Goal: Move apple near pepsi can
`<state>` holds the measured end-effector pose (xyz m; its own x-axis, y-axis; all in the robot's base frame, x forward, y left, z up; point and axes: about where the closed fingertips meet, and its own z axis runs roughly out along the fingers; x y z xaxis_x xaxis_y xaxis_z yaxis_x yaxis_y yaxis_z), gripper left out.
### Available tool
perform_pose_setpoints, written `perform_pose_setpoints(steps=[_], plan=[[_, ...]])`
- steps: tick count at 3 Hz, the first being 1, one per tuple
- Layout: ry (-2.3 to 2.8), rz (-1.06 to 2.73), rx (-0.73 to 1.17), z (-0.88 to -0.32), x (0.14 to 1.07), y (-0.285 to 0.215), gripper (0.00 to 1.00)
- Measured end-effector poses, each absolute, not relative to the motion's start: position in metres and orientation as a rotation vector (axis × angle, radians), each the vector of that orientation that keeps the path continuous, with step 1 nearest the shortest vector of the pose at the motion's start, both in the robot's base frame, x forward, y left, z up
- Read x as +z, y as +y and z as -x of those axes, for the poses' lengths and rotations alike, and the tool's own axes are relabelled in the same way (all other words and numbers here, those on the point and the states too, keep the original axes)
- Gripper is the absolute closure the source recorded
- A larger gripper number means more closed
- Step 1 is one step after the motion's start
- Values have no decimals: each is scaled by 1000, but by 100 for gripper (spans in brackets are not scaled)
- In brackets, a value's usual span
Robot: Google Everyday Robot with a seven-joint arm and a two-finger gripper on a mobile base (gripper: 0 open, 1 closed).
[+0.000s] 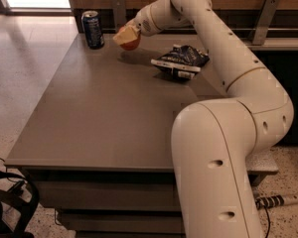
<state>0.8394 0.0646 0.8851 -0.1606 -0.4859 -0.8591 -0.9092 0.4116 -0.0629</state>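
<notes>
The pepsi can (93, 29), dark blue with a silver top, stands upright at the far left corner of the grey table (99, 113). My gripper (127, 35) is at the far end of the table, a little to the right of the can, shut on the apple (129, 43). The apple's red-orange underside shows below the pale fingers (124, 33). It hangs slightly above the tabletop and casts a shadow just below it. My white arm reaches in from the lower right across the table.
A flat dark blue snack bag (181, 61) lies on the table right of the gripper. A wooden wall with metal brackets (118, 11) runs behind the table. Black gear (10, 202) sits on the floor at the lower left, a cable (278, 201) at the lower right.
</notes>
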Motion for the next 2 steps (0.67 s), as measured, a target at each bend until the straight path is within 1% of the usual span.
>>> perform_pose_setpoints(steps=[2], plan=[[1781,1218,620,-849,861,81,100]])
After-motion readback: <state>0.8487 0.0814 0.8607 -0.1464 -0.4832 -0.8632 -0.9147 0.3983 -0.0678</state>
